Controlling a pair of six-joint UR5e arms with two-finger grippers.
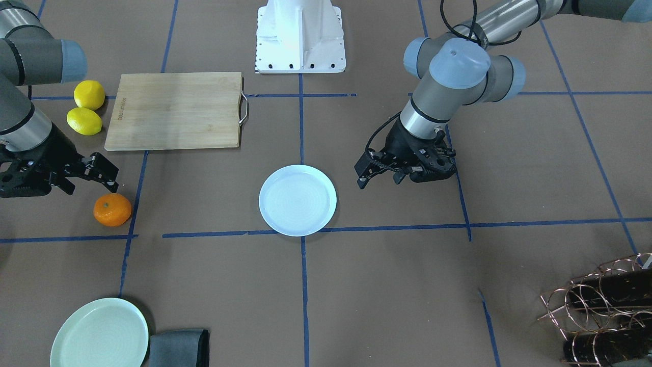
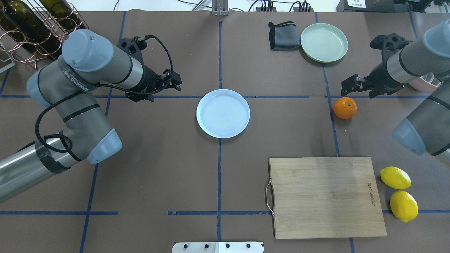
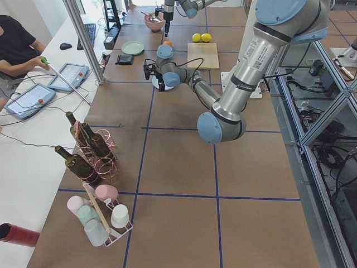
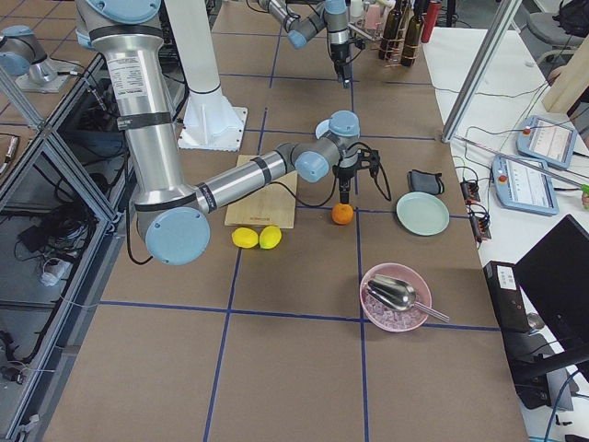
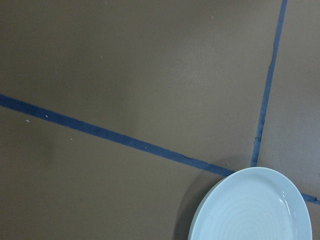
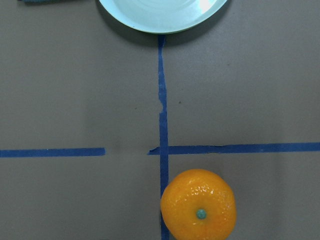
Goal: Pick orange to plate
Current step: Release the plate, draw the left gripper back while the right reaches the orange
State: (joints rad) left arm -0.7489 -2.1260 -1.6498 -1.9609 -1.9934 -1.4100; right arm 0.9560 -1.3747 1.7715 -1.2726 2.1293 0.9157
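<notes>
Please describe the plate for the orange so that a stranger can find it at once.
Start from the wooden board on the robot's right. The plate lies alone at the table's middle, over a crossing of blue tape lines. It is bluish-white, unlike the mint-green plate at the far edge beside a dark cloth.

Silver-grey arms, pale-blue joint caps, black cables.
</notes>
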